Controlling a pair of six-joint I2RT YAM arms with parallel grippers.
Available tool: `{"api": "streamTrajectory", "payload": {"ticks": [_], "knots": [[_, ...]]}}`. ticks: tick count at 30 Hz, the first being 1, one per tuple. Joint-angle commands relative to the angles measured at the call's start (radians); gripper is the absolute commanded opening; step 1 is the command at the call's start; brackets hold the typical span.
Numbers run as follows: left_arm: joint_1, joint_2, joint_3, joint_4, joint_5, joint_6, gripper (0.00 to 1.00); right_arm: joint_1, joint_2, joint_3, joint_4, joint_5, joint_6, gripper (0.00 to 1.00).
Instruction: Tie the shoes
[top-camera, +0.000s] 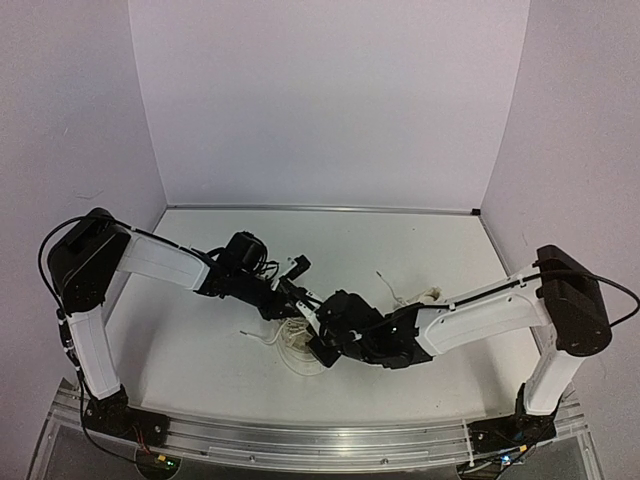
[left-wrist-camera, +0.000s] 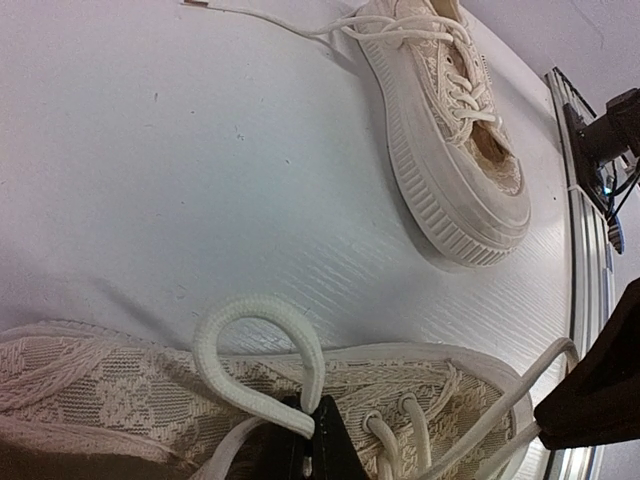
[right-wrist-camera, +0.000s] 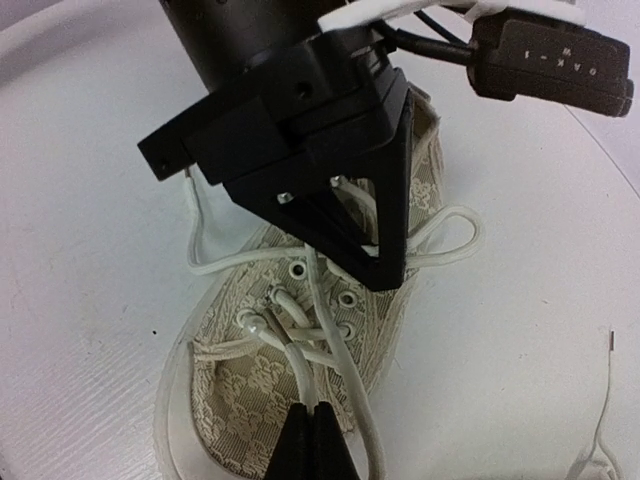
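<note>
Here the left gripper (left-wrist-camera: 318, 428) clamps the lace loop (left-wrist-camera: 250, 318), the right gripper (right-wrist-camera: 312, 440) pinches a strand (right-wrist-camera: 316, 300) over the shoe (right-wrist-camera: 385, 300) mid-way across the table (top-camera: 200, 345), and an uneven tug could slip that loop free or drag the shoe.

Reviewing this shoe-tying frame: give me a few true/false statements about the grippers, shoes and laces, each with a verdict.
1. Both grippers work at the same shoe. True: the left gripper and the right gripper are both over the near shoe.
2. The left gripper is wide open. False: it is shut on a lace loop that arches above its fingertips.
3. The second shoe lies on top of the near shoe. False: the second shoe stands apart from it on the table.
4. The right gripper is shut on a lace strand of the near shoe. True.
5. A lace of the second shoe trails loose across the table. True.
</note>
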Motion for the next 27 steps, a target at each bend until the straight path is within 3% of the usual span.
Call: {"api": "streamTrajectory", "payload": {"ticks": [1,15,27], "knots": [[-0.01,-0.066,-0.018,-0.001,-0.009,-0.003,0.0,-0.005,-0.063,-0.037,0.05,-0.021,0.05,0.0],[-0.009,-0.094,-0.07,0.048,-0.037,0.009,0.0,-0.116,-0.23,-0.233,0.093,-0.08,0.171,0.0],[-0.008,-0.129,-0.132,0.123,-0.071,0.032,0.0,-0.195,-0.215,-0.262,0.098,-0.113,0.241,0.0]]}}
